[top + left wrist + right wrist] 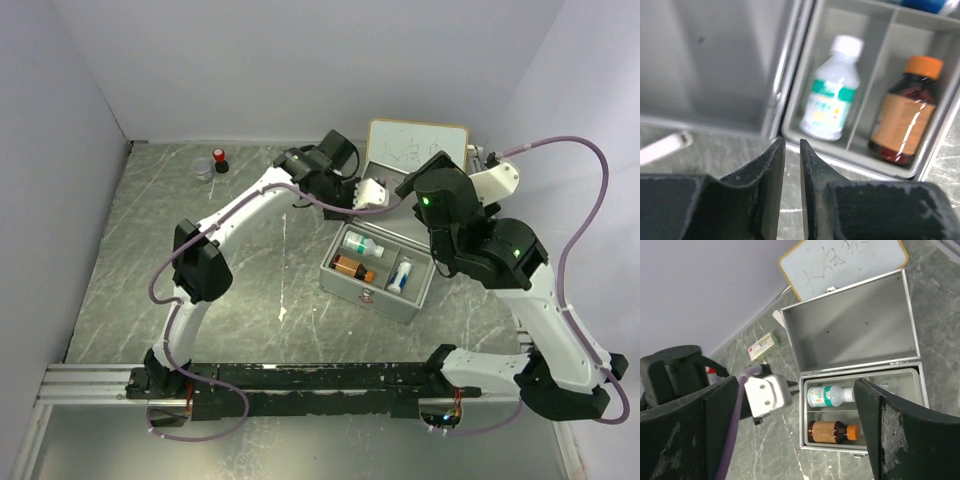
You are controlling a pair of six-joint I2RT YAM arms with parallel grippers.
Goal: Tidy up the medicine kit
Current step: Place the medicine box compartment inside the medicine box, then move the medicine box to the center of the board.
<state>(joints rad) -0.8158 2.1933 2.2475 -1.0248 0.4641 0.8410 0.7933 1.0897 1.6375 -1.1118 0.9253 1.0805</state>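
The medicine kit (pixel 375 295) is a silver case standing open in the middle of the table, its lid (pixel 855 330) laid back. In its grey tray lie a white bottle (pixel 362 243) (pixel 832 97) (pixel 830 395), a brown bottle with an orange cap (pixel 352 267) (pixel 905 120) (pixel 832 431) and a small blue and white bottle (pixel 401 275). My left gripper (pixel 385 195) (pixel 792 142) hovers at the case's left rim by the hinge. Only a narrow gap shows between its fingers, with nothing in it. My right gripper (pixel 428 175) (pixel 796 381) hangs high over the case, wide open and empty.
A small whiteboard (pixel 415 145) (pixel 840 265) lies behind the case by the back wall. A little white, green and red box (pixel 762 346) sits left of the lid. A red-capped item (pixel 220 158) and a clear cup (pixel 204 168) stand at the back left.
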